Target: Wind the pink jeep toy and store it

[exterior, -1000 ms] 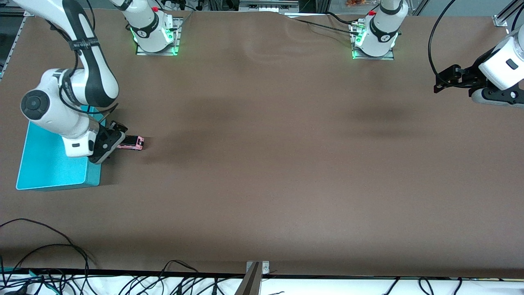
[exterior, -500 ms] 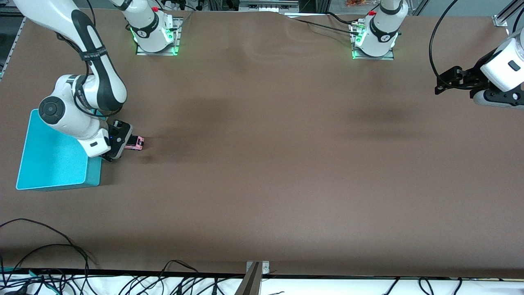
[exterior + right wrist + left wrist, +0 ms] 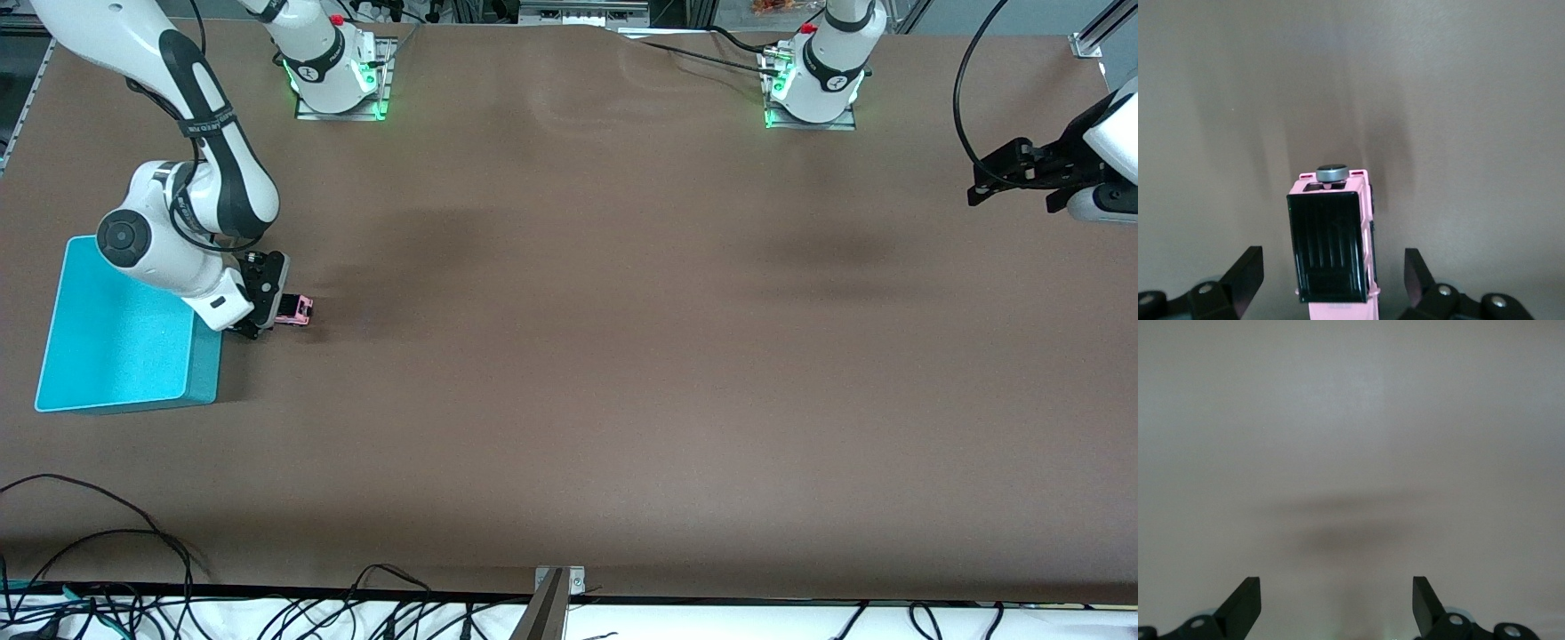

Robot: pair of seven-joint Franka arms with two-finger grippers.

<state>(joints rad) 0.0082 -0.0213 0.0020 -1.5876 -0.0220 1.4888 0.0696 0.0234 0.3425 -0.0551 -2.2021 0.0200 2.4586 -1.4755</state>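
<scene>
Right wrist view: the small boxy pink jeep toy with a ribbed black roof panel sits on the brown table covering, lined up between the two dark fingers of the right gripper, which stand spread on either side of it with a gap each way and are not yet grasping it. A round grey spare wheel caps the end of the toy pointing away from the claw. Seen from the front, the right gripper is low over the toy, and the shallow turquoise plastic bin stands just beside the claw, toward the right arm's end of the table. The left gripper waits over bare table at the left arm's end, its fingers released and holding nothing. The step in hand appears to be seizing the toy: keeping it centred and squeezing the body sides evenly should stop it rolling off on its wheels.
</scene>
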